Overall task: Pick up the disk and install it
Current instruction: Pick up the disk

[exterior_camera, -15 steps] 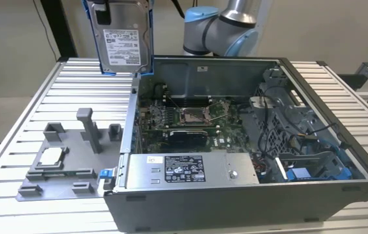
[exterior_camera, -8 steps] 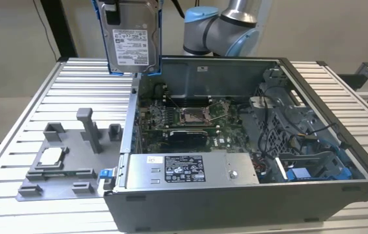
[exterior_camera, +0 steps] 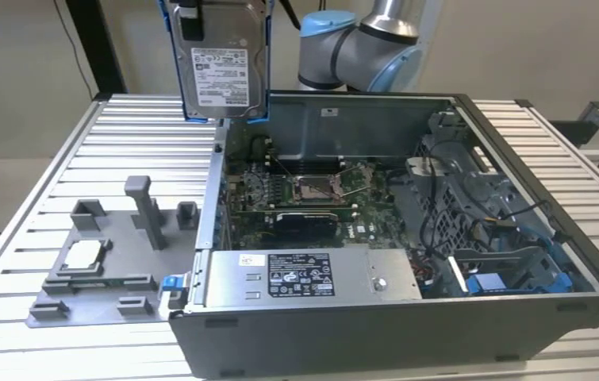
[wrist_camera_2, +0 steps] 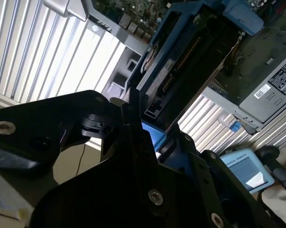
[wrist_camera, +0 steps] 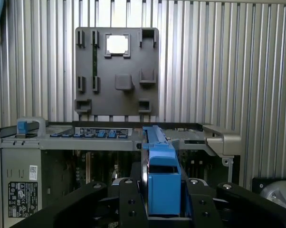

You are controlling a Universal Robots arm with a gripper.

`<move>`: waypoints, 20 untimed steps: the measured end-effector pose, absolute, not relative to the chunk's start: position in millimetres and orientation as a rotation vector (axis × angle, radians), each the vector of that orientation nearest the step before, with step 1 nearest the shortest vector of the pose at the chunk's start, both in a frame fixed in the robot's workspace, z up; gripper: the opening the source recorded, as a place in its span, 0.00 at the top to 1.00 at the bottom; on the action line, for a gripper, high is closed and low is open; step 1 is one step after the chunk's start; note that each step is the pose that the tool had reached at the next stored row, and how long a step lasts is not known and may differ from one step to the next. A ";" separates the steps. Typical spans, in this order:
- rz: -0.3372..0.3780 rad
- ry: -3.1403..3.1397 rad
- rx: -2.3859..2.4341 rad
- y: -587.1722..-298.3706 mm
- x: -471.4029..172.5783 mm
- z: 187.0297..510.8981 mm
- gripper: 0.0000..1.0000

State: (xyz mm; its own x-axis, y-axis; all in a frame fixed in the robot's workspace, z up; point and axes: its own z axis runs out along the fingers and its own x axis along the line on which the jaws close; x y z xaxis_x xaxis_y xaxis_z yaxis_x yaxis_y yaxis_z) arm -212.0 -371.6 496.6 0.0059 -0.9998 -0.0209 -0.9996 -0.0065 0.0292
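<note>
Exterior view: the disk (exterior_camera: 222, 71) hangs upright in the air, label facing the camera, its blue bracket (exterior_camera: 267, 55) running down both long edges. It sits high above the far corner of the open case (exterior_camera: 384, 337) on the exterior view's left, roughly over the line where the case wall meets the slatted surface (exterior_camera: 24, 198), and touches nothing below it. The arm (exterior_camera: 358, 48) rises behind the case.

In the first wrist view the hand (wrist_camera: 163, 197) is clamped on the disk: black fingers (wrist_camera: 131, 202) press on either side of the blue bracket, which stands edge-on between them. The second wrist view shows the same grip from the side, the disk (wrist_camera_2: 181, 66) reaching out from the fingers towards the case.

Inside the case lie the board (exterior_camera: 310, 186) and, along the near wall, the grey power supply (exterior_camera: 299, 276). On the surface at the exterior view's left, just beside the case, rests a grey fixture (exterior_camera: 98, 294) carrying a small square chip (exterior_camera: 86, 255).
</note>
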 end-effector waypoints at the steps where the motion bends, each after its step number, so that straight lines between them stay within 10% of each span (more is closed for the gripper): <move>1: -0.055 -2.210 2.224 -371.6 -212.0 496.6 1.00; 20: -0.055 -2.210 2.224 -371.6 -189.2 496.6 1.00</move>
